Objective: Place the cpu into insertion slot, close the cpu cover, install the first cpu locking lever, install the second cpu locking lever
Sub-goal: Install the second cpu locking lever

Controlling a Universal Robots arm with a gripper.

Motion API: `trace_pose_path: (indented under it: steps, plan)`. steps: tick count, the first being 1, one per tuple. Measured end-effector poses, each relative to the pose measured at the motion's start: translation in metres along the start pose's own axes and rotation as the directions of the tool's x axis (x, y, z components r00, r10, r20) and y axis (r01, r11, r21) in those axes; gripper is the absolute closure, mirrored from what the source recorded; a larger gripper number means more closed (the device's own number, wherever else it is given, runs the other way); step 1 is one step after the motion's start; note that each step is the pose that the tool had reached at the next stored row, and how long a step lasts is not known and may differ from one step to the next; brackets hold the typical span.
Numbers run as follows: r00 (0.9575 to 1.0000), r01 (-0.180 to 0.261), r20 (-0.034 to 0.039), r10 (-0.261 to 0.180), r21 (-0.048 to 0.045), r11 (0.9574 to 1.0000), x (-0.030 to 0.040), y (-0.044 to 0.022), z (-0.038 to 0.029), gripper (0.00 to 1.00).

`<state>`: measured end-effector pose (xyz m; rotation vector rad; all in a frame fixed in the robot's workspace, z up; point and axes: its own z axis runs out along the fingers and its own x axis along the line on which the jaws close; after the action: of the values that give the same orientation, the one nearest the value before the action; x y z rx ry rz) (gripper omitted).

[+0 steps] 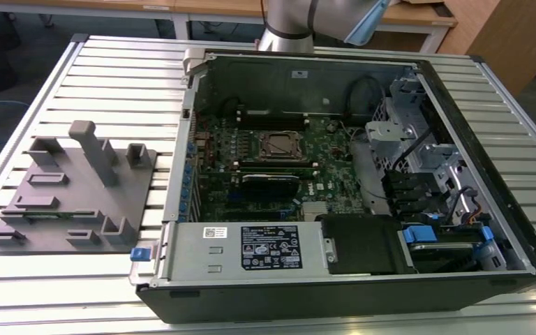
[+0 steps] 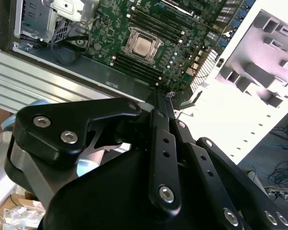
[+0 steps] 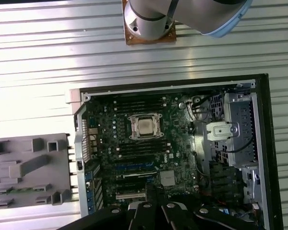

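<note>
The cpu (image 3: 145, 126) shows its dull silver top in the middle of the insertion slot (image 1: 276, 145) on the green board, inside the open computer case. The silvery cpu cover (image 2: 129, 42) frames the chip and looks laid flat around it. The locking levers are too small to tell apart. My gripper (image 2: 157, 93) hangs high above the case, well clear of the board and off towards the case's edge. Its black fingers (image 3: 149, 196) lie together, shut, with nothing between them.
The case (image 1: 491, 230) lies open on a slatted metal table (image 1: 119, 63), with drive bays and cables at the exterior view's right. A grey fixture block (image 1: 63, 195) with upright pegs stands at the exterior view's left. The arm's base (image 1: 287, 31) is behind the case.
</note>
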<state>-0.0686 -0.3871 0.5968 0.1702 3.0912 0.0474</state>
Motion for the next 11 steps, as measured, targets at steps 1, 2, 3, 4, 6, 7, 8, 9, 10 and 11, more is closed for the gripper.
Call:
trace_pose_path:
  steps: [1, 2, 3, 4, 6, 7, 8, 9, 10, 11]
  plan:
    - [1.0000, 0.000, -0.0001, 0.000, -0.0004, 1.0000, 0.0000, 0.0000, 0.0007, 0.89]
    - [1.0000, 0.000, -0.0001, 0.000, -0.0009, 1.0000, 0.0000, 0.0000, 0.0014, 0.89]
    - [1.0000, 0.000, -0.0001, 0.000, -0.0013, 1.0000, 0.0001, 0.0000, 0.0021, 0.89]
    - [1.0000, 0.000, -0.0002, 0.000, -0.0017, 1.0000, 0.0001, -0.0001, 0.0027, 0.89]
    - [1.0000, 0.000, -0.0003, 0.000, -0.0026, 1.0000, 0.0002, -0.0001, 0.0041, 0.89]
    - [1.0000, 0.000, -0.0003, 0.000, -0.0031, 1.0000, 0.0002, -0.0002, 0.0048, 0.89]
    - [1.0000, 0.000, -0.0004, 0.000, -0.0035, 1.0000, 0.0002, -0.0002, 0.0055, 0.89]
    - [1.0000, 0.000, -0.0004, 0.000, -0.0039, 1.0000, 0.0003, -0.0002, 0.0062, 0.89]
    - [1.0000, 0.000, -0.0004, 0.000, -0.0044, 1.0000, 0.0003, -0.0002, 0.0069, 0.89]
    - [1.0000, 0.000, -0.0005, 0.000, -0.0048, 1.0000, 0.0003, -0.0003, 0.0075, 0.89]
